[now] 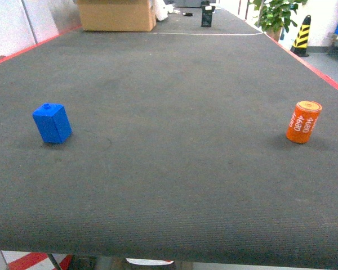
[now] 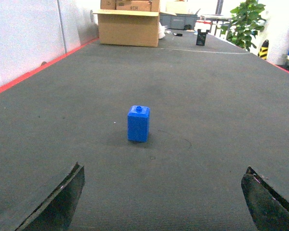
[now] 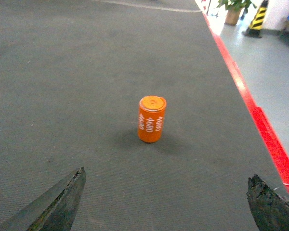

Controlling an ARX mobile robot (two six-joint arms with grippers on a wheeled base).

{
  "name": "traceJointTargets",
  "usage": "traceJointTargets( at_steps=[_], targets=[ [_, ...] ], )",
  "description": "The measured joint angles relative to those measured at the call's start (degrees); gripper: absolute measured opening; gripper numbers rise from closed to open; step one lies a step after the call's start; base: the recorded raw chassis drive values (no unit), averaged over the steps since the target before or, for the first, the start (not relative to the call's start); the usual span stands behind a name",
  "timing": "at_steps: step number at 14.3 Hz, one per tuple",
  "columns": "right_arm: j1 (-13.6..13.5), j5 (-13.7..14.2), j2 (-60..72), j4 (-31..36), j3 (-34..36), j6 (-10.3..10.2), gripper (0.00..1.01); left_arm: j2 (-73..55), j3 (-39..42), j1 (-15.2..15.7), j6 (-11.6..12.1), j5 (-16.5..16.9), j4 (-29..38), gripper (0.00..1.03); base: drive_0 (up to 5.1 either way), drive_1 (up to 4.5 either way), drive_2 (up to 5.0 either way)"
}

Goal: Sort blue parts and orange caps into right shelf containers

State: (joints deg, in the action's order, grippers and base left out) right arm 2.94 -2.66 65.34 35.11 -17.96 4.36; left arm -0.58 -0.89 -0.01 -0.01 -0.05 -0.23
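Fingers [image 2: 62, 202] spread, blue part [image 2: 138, 123] ahead

head overlooks table [image 1: 169, 185], wrists low, forward

Matt ribbed dark mat [image 1: 169, 185] under smooth plastic blue part [image 1: 52, 123], orange cap [image 1: 303, 121].

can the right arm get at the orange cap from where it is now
Probably yes: the orange cap stands upright ahead, centred between the right gripper's open fingers, with only bare mat between.
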Motion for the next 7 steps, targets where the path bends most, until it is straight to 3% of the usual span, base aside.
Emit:
traceJointTargets(
  at_steps=[2,7],
  targets=[
    [-1.4,-1.2,16.6,-1.4,-12.8,-0.4,0.98,0.0,0.0,0.0,0.0,0.0,0.0,0.98,0.0,0.00,0.0],
    [-5.3,3.3,43.5,-12.2,-43.1,-3.4,0.98,0.0,0.0,0.0,0.0,0.0,0.0,0.98,0.0,0.00,0.0]
  ],
)
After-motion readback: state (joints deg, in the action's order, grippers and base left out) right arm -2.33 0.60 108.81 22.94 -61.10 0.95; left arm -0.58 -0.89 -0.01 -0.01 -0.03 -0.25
